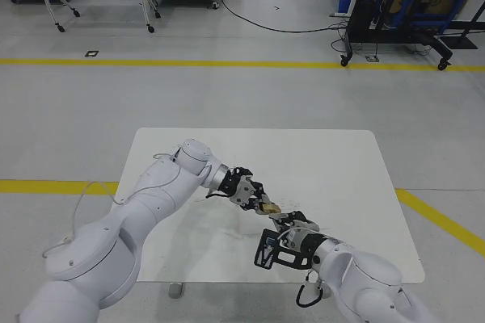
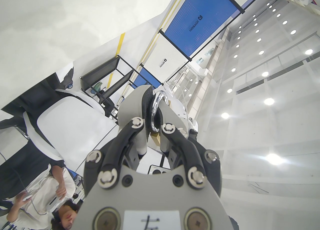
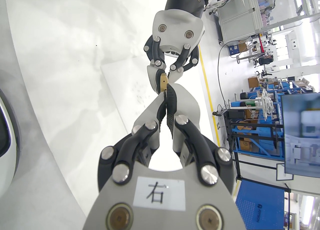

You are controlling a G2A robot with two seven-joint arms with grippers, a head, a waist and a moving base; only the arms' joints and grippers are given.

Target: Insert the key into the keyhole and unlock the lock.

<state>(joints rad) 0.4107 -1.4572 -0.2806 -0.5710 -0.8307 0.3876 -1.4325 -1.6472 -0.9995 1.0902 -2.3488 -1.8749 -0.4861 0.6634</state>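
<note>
A brass padlock (image 1: 270,208) hangs in the air above the middle of the white table (image 1: 347,161). My left gripper (image 1: 259,200) is shut on it. In the left wrist view the silver shackle (image 2: 157,106) stands between the left fingers (image 2: 135,108), and the brass body (image 2: 155,138) sits lower between them. My right gripper (image 3: 166,92) comes from the near side, its fingers shut, with the tips against the brass lock body (image 3: 163,83). The key is hidden between the black pads (image 3: 171,106). The left gripper (image 3: 165,72) faces the right one head-on.
The table's near edge (image 1: 226,280) lies just below the right arm. Bare tabletop stretches to the far right (image 1: 339,153). Yellow floor lines (image 1: 226,62) and wheeled frames (image 1: 396,32) are well beyond the table.
</note>
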